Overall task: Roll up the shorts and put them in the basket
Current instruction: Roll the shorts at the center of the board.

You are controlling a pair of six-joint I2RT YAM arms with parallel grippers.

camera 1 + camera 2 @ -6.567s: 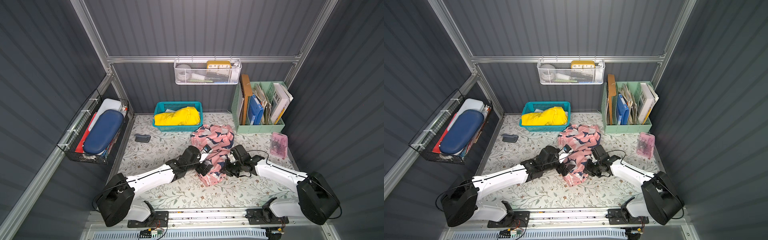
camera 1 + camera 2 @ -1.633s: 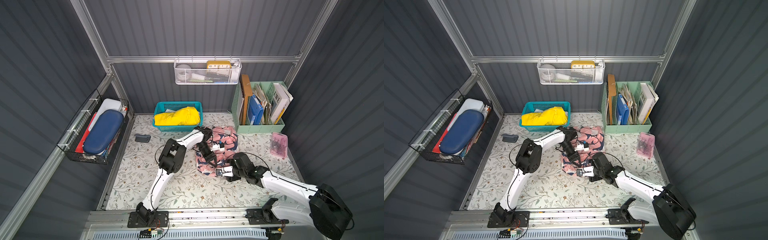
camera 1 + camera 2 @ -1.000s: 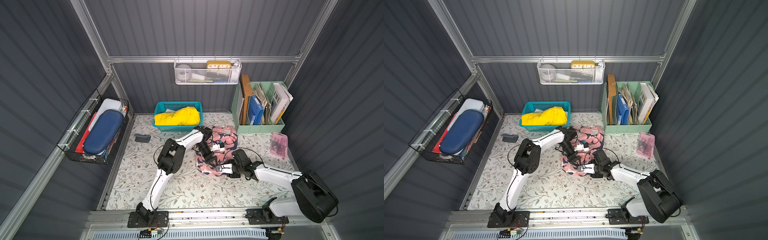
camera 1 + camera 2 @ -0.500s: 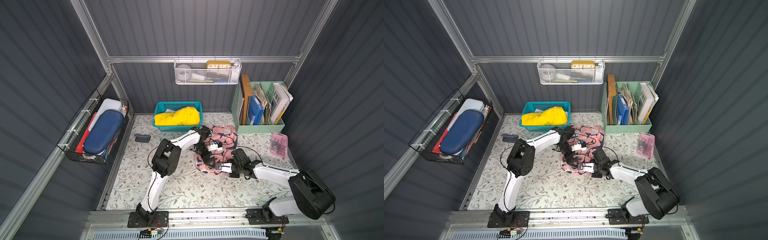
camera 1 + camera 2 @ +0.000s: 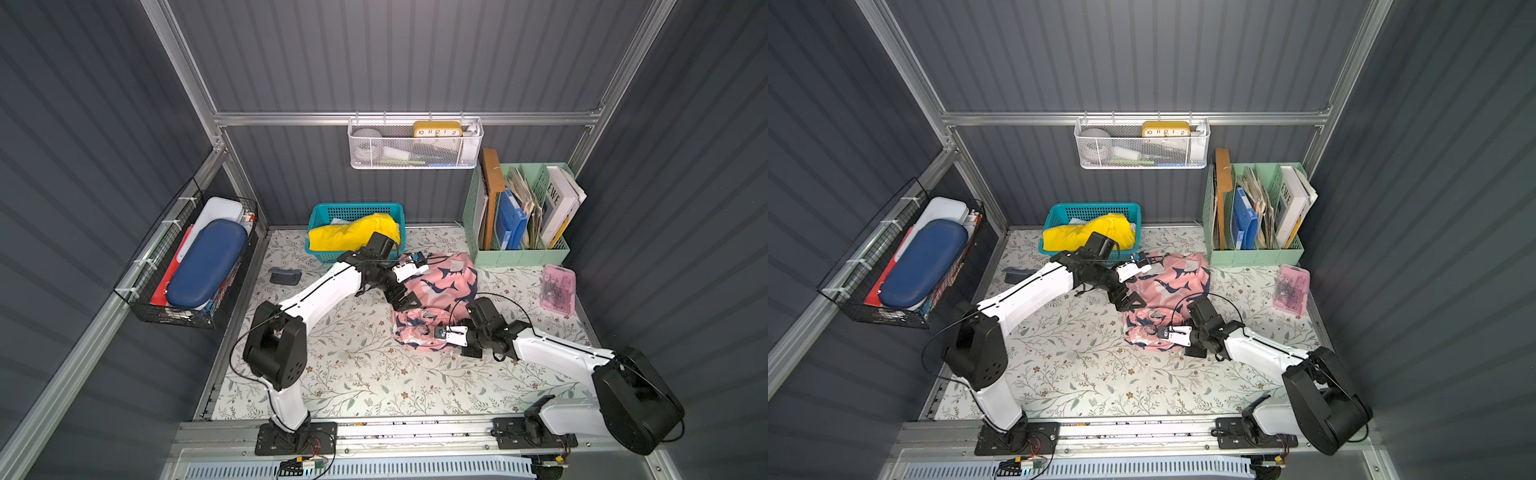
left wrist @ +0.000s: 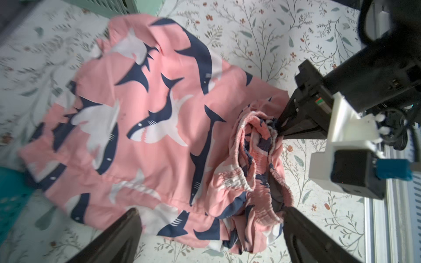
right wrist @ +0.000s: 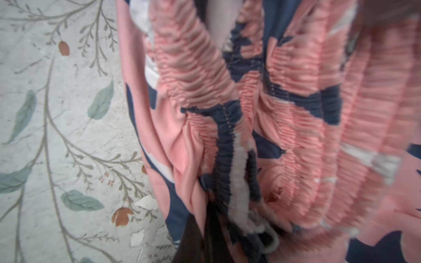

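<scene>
Mid-frame in both top views, the soft pink shark-printed shorts (image 5: 446,282) lay partly rolled at the waistband (image 6: 257,145). Our right gripper (image 5: 435,332) was clenched on that gathered roll; our left gripper (image 5: 409,304) hung released over the fabric. Next, we judged, the left must grip and roll onward.

Right gripper (image 5: 433,332) now tight on shorts (image 5: 444,283)

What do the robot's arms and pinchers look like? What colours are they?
The left arm and right arm are smooth white tubes joined by chunky round black joints. Thin black cables loop alongside. The left gripper and right gripper each have a white block and two pointed black fingers.
</scene>
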